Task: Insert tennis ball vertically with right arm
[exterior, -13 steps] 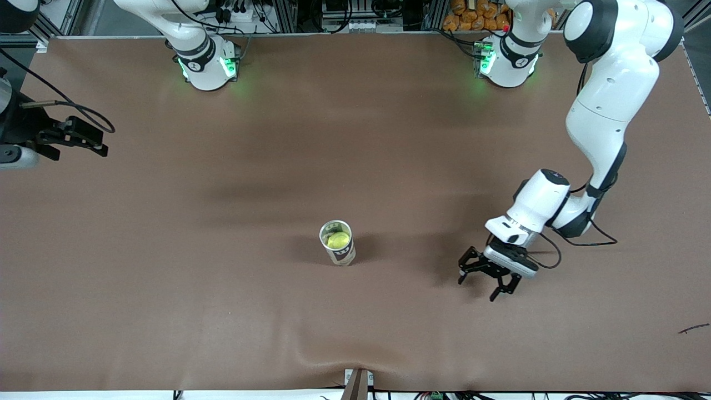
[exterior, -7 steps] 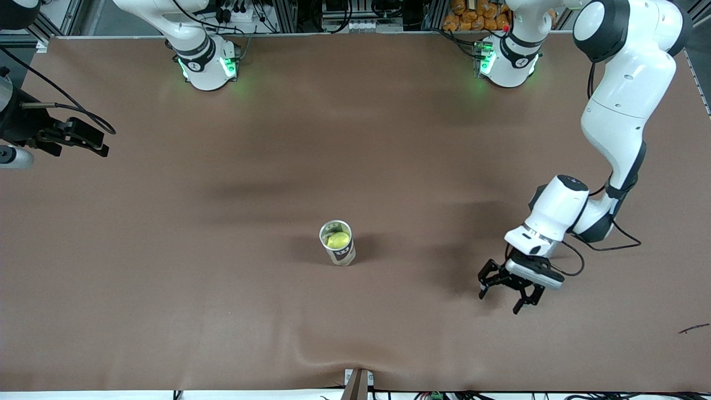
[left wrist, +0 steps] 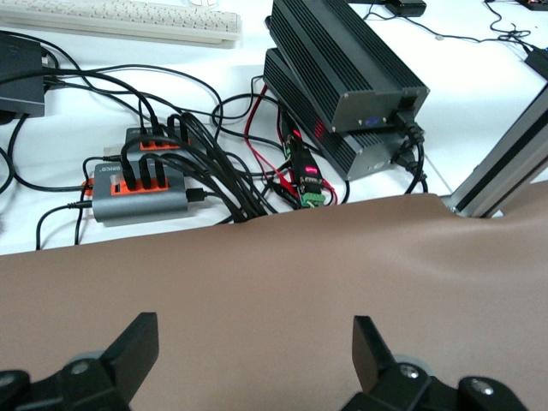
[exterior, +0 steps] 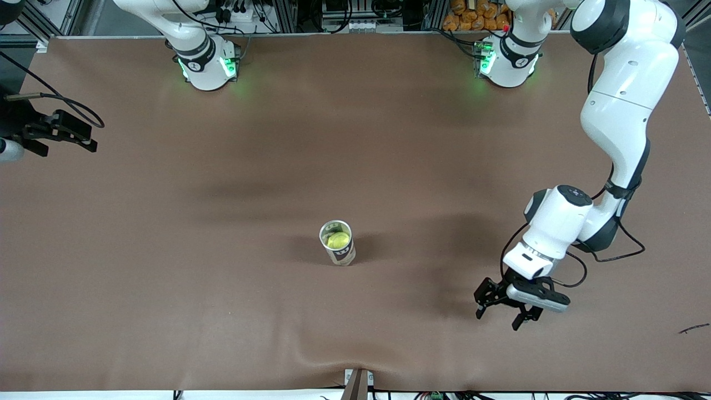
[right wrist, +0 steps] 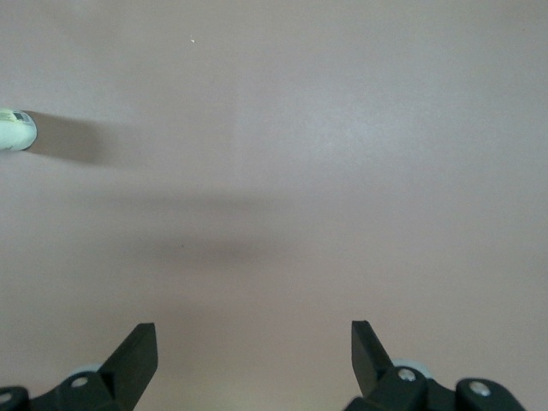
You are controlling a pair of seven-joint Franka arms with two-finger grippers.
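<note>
Right tool [exterior: 58, 132] sits at the right arm's end of the worktop [exterior: 355, 139], over the brown mat near its edge, fingers [right wrist: 137, 355] spread wide, holding nothing. Right wrist view: bare mat between the fingers, can only just showing at the frame edge.

Mid worktop: can [exterior: 337, 243] stands upright on the mat, open top up. Tennis ball [exterior: 338, 240] is inside it, yellow-green, visible through the mouth. Nothing is touching the can; both tools are well apart from it.

Left tool [exterior: 504, 304] is toward the left arm's end, well above the mat and over a spot nearer the front camera than the can. Fingers [left wrist: 133, 355] fully apart, empty. Left wrist view looks past the mat edge to a cable hub [left wrist: 141, 184] with orange ports, black finned boxes [left wrist: 342, 81], a keyboard [left wrist: 120, 19] and an aluminium frame rail [left wrist: 505, 167], all off the worktop.

Small dark scrap [exterior: 693, 329] lies on the mat at the left arm's end, near the front edge.
</note>
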